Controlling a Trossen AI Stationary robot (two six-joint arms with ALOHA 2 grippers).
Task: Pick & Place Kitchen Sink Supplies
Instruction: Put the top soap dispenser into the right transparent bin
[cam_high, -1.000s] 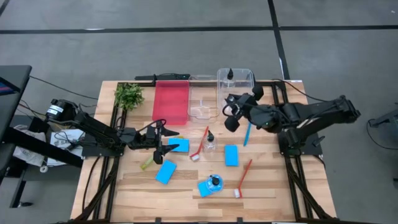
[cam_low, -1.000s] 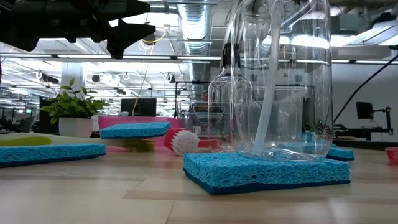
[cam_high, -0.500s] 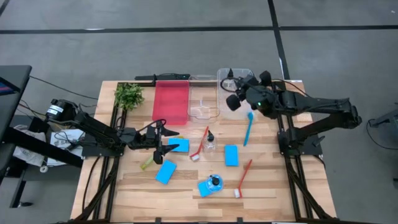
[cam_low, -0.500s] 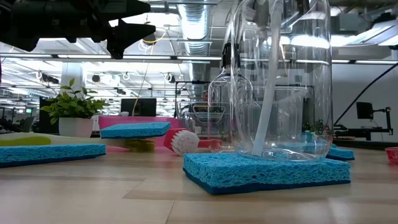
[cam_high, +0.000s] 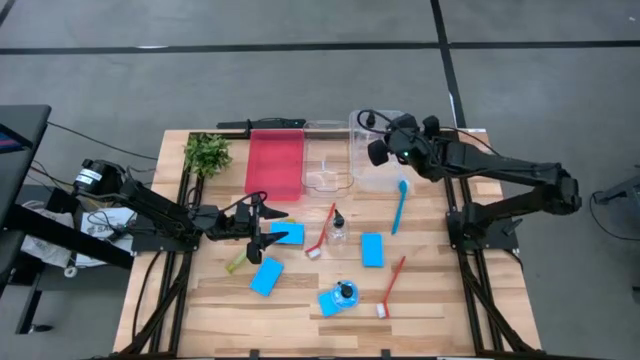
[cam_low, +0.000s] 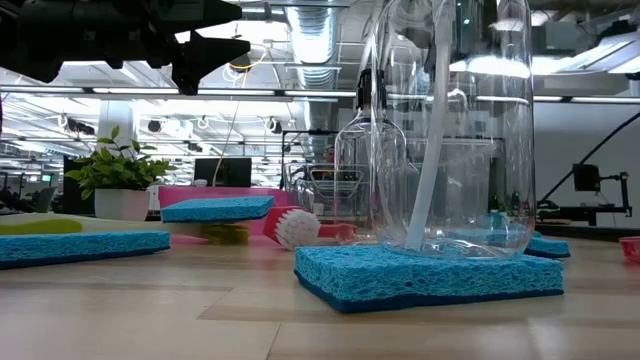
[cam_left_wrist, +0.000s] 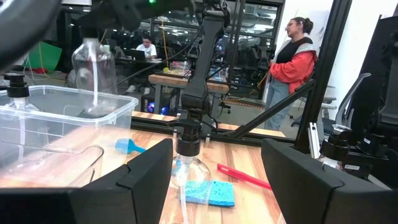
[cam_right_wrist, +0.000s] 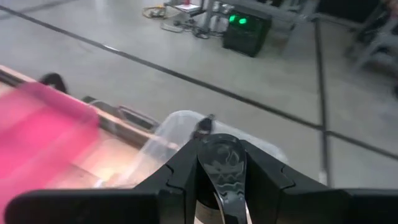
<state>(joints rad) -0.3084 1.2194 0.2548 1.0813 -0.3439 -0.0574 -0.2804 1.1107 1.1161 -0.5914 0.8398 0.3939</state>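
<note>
Right hand (cam_high: 381, 150): clamped on a clear bottle (cam_right_wrist: 222, 163), poised over the clear bin (cam_high: 381, 180), which already holds one bottle. Left hand (cam_high: 262, 228): fingers spread, empty, beside a sponge (cam_high: 289, 234) well apart from the bin. Remaining on the table (cam_high: 300, 320): four sponges, brushes, two bottles. Barely begun.

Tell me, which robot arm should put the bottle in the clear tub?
The right. Its gripper is shut on a clear bottle above the clear tub; the left gripper hangs open, far from it.
</note>
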